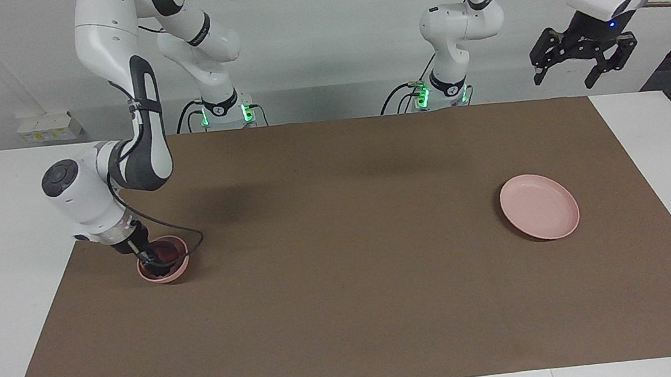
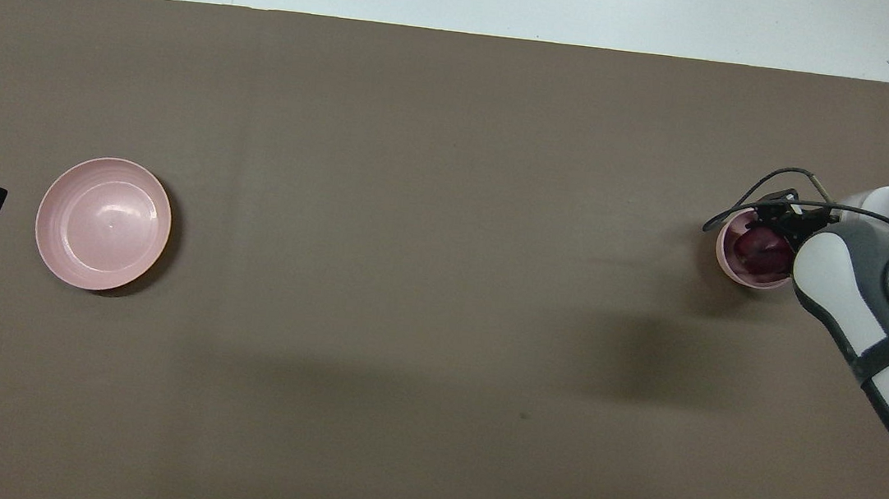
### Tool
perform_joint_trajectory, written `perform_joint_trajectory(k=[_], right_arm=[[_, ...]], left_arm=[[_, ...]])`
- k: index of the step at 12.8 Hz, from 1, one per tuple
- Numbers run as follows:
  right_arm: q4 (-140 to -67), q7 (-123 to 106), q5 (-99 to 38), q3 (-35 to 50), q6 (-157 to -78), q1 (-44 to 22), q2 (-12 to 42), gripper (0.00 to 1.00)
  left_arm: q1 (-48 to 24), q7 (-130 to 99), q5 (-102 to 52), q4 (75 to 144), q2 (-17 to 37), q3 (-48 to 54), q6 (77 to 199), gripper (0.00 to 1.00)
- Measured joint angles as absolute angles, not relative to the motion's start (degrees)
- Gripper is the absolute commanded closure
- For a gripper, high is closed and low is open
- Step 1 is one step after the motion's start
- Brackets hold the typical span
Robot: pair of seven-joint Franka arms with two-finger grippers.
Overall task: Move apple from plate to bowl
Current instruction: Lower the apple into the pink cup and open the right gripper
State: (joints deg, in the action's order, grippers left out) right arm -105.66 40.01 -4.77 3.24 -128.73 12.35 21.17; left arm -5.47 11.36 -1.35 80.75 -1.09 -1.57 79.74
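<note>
apple [image 1: 165, 252] in bowl [image 1: 177, 271], right claw [image 1: 152, 261] dipped in around it

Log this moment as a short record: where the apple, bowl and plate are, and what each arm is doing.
apple: inside the bowl
bowl: on the brown mat, toward the right arm's end of the table
plate: bare, on the mat toward the left arm's end
right tool: down in the bowl at the apple; grip cannot be judged
left tool: raised near the mat's corner at its own end, open, holding nothing; waiting
task status: apple off the plate and in the bowl; right arm not yet withdrawn
</note>
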Motion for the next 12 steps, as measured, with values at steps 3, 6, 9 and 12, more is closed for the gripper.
perform_joint_trajectory(k=[3,6,9,12], right_arm=[[-101.15,35.91,-2.21,3.31,-123.74,12.34,20.29,0.0],[-98.55,23.15,-1.9,3.28,-119.27,12.43,18.43,0.0],[-95.61,9.7,-0.47,3.24,-112.08,12.45,16.45,0.0],[-91.15,5.92,-0.37,3.56,-103.86,11.96,14.69,0.0]], left_arm=[[-5.47,11.36,-1.35,80.8,-1.09,-1.57,79.68,0.0],[-5.47,11.35,-1.35,80.83,-1.09,-1.57,79.68,0.0],[-5.47,11.35,-1.35,80.85,-1.09,-1.57,79.68,0.0],[-5.47,11.35,-1.35,80.86,-1.09,-1.57,79.68,0.0]])
